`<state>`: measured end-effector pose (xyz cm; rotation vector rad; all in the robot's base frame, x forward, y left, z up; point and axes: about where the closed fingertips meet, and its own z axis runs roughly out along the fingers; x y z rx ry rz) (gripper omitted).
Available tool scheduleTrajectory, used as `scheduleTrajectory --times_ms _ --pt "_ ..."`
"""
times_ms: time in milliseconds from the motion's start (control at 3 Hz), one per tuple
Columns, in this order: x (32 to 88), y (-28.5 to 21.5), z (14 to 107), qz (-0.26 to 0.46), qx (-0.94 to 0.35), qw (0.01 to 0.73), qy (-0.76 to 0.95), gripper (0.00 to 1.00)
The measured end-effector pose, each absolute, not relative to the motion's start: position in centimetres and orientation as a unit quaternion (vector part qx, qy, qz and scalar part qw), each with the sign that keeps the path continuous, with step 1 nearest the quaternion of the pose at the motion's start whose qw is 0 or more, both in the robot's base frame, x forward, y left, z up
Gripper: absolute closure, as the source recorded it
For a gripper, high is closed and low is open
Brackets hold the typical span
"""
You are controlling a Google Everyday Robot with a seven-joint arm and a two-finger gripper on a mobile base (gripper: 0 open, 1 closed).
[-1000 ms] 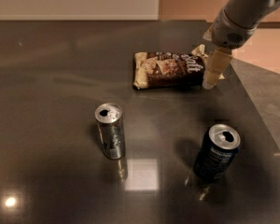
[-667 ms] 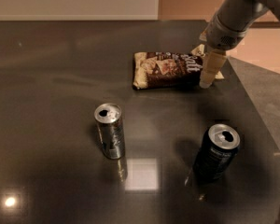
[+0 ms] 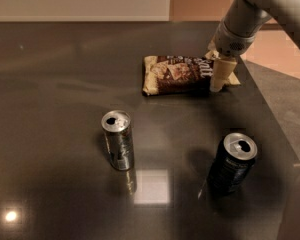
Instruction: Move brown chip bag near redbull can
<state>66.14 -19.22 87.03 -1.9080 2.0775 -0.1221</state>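
Observation:
The brown chip bag lies flat on the dark table at the back, right of centre, its cream crimped ends pointing left and right. The redbull can, slim and silver-grey with an open top, stands upright in front of the bag and to its left, well apart from it. My gripper comes down from the upper right on the grey arm and sits at the bag's right end, over its crimped edge.
A wider, dark blue-black can stands upright at the front right. The dark glossy table has its right edge just beyond the bag and the dark can. A pale wall runs along the back.
My gripper has shifted slightly left and down onto the bag's right end. The bag and both cans have not moved.

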Motion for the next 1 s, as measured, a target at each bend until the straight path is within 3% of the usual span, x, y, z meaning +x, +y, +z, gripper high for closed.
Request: scheduleTrajectory --times_ms 1000 --pt "64.4 -16.9 87.7 -0.042 -0.675 0.146 0.722 0.88"
